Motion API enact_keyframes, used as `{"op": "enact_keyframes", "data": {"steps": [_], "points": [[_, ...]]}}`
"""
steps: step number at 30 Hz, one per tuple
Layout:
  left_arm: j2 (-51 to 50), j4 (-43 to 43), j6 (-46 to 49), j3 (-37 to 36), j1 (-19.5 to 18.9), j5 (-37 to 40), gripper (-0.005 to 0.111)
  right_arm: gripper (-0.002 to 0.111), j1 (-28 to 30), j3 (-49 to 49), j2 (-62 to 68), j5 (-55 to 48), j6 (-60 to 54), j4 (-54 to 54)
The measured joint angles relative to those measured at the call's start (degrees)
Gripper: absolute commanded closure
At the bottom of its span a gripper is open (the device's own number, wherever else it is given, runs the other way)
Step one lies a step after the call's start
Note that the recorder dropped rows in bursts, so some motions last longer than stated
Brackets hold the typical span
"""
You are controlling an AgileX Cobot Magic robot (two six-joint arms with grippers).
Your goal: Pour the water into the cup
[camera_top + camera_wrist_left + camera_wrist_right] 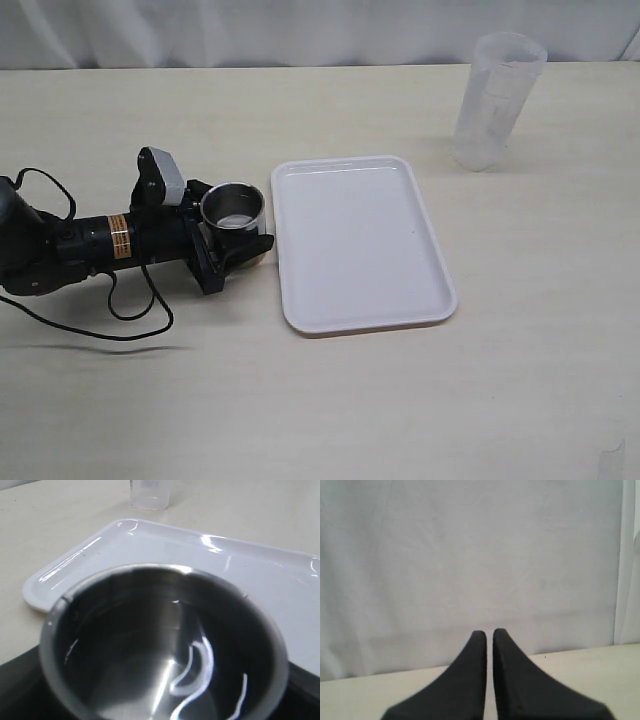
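Observation:
The short steel cup (pixel 233 207) stands upright just left of the white tray (pixel 400 300). My left gripper (pixel 232 218) is shut on it, one black finger on each side. In the left wrist view the cup's dark shiny inside (pixel 150 650) fills the frame, with wavy bright reflections at the bottom. I cannot tell whether there is water in it. The tall translucent plastic tumbler (pixel 495 100) stands at the back right, and its base shows in the left wrist view (pixel 149 495). My right gripper (pixel 489 635) is shut and empty, out of the exterior view.
The white tray lies flat in the middle of the table with nothing on it, and it shows beyond the cup in the left wrist view (pixel 260 570). A black cable (pixel 130 320) loops on the table by the left arm. A white curtain (pixel 300 30) backs the table.

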State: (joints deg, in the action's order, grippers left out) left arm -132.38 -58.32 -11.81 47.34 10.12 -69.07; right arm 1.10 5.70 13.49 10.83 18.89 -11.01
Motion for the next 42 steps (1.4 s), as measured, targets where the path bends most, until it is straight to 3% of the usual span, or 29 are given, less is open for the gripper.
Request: {"op": "enact_keyframes", "data": {"steps": [4,14,22,33,42], "points": [[0.0,0.0,0.0,0.0,0.0,0.0,0.107,0.104,0.0,-4.98,-4.43,-1.01,0.0,0.0],[0.0,0.0,0.0,0.0,0.0,0.0,0.107,0.104,-0.13,-5.61,-13.17,-7.96,-1.93,0.94],[0.0,0.0,0.0,0.0,0.0,0.0,0.107,0.104,-2.45,-5.61,-13.17,-12.71,-10.4,1.05],[0.0,0.0,0.0,0.0,0.0,0.0,0.107,0.104,-2.45,-5.61,-13.17,-27.77,-11.92,2.1],[0.0,0.0,0.0,0.0,0.0,0.0,0.107,0.104,-2.45,-5.61,-13.17,-29.29,-11.92,2.53]]}}
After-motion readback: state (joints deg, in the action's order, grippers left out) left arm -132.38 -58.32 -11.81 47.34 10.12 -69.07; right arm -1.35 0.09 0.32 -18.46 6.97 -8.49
